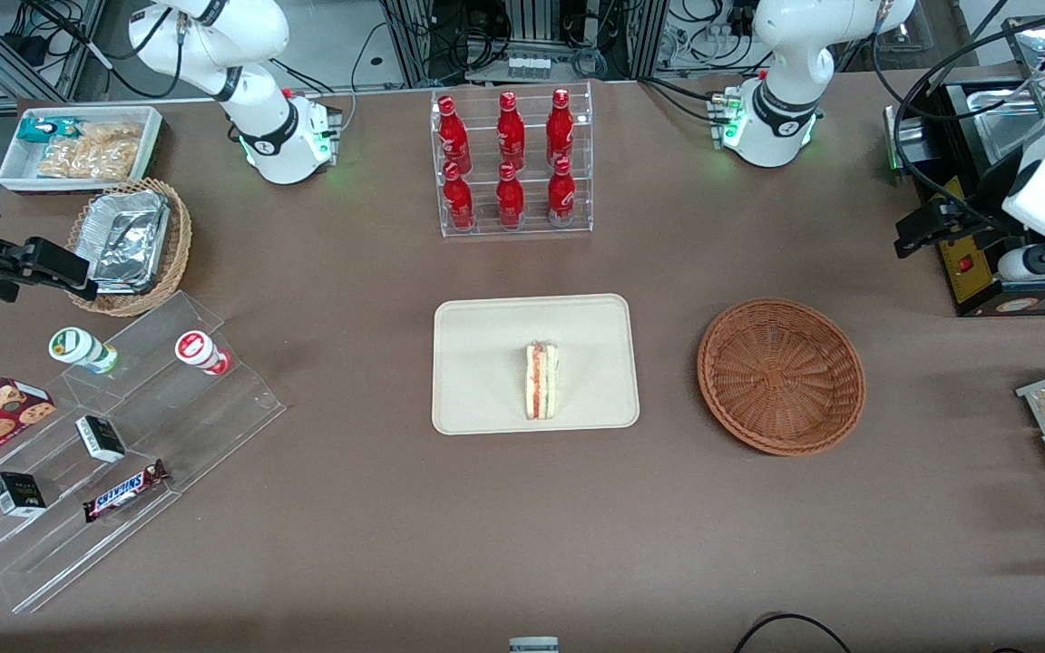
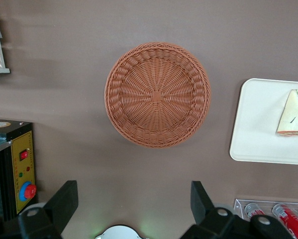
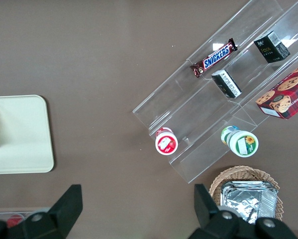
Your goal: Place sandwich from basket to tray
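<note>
A: Where is the sandwich [image 1: 542,381]?

B: It lies on the tray [image 1: 486,399], a little toward the working arm's end of the tray's middle, standing on edge so its red and green layers show from above. The left wrist view catches one white triangular face of it [image 2: 294,113].

A: And the basket [image 1: 782,375]?

B: It holds nothing. It sits on the brown bench [image 1: 395,508] beside the tray, toward the working arm's end, with a strip of bare bench between the two. In the left wrist view its woven bottom [image 2: 157,94] is fully open to sight, and the tray's rounded corner [image 2: 248,134] is close by.

A: The gripper?

B: The gripper [image 2: 134,204] hangs above the bench, off the basket's rim on the side farther from the front camera. Its two dark fingers [image 2: 64,199] are spread wide and pinch nothing.

A: What else is around?

B: A clear rack of red bottles [image 1: 511,163] stands farther from the front camera than the tray. Toward the parked arm's end there is a clear stepped stand with a chocolate bar [image 1: 125,490], and a tan basket of foil containers [image 1: 128,240].
</note>
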